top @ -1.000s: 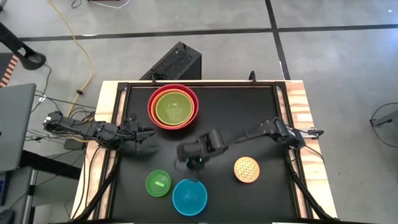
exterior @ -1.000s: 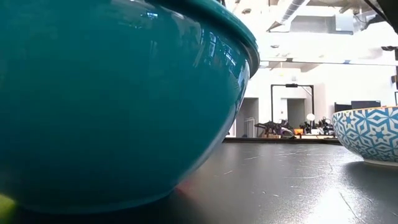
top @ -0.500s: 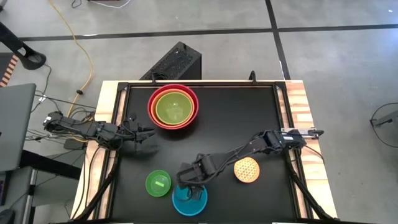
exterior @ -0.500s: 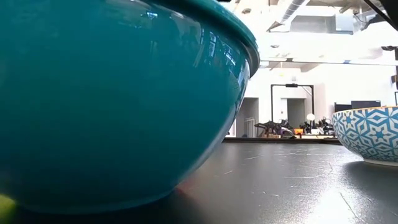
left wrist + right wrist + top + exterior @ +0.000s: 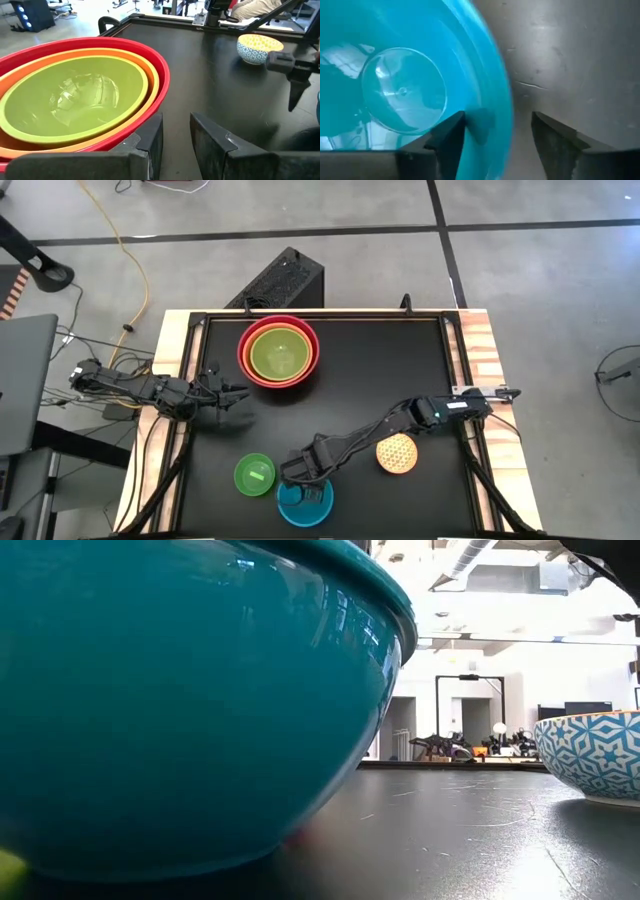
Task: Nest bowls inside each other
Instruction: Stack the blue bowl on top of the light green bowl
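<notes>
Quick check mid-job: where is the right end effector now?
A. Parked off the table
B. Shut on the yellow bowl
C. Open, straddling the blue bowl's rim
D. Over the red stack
C: the right end effector is open, one finger inside the blue bowl and one outside its rim.

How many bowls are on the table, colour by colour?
Red bowl: 1
Orange bowl: 1
Olive-green bowl: 1
Blue bowl: 1
Dotted yellow bowl: 1
Bright green bowl: 1
Total: 6 bowls. Red, orange and olive-green are nested; the other three sit apart.
</notes>
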`<action>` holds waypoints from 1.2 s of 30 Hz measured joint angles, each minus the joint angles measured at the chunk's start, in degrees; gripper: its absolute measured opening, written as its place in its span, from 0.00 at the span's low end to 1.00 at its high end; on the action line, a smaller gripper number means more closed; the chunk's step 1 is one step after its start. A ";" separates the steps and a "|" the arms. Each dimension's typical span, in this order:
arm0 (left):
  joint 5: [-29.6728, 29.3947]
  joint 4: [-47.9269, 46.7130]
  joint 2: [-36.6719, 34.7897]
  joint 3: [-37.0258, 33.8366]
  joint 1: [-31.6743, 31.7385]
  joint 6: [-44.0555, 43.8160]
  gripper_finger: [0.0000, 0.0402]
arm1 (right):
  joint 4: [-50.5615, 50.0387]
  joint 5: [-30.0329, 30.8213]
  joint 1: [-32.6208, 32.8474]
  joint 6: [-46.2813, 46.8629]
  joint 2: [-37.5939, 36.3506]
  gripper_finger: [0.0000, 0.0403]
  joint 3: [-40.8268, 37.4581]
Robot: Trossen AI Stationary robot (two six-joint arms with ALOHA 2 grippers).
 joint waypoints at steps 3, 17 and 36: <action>-0.02 0.00 0.00 0.00 0.00 0.00 0.22 | 0.25 -1.19 -0.05 -0.57 -0.02 0.47 -0.02; -0.06 -0.07 0.02 0.00 0.00 0.06 0.22 | -1.14 -2.47 -2.84 -6.80 -8.65 0.05 -0.07; -0.02 -0.08 0.02 0.01 0.02 0.21 0.22 | 20.04 4.39 -31.21 -21.80 -16.88 0.04 0.00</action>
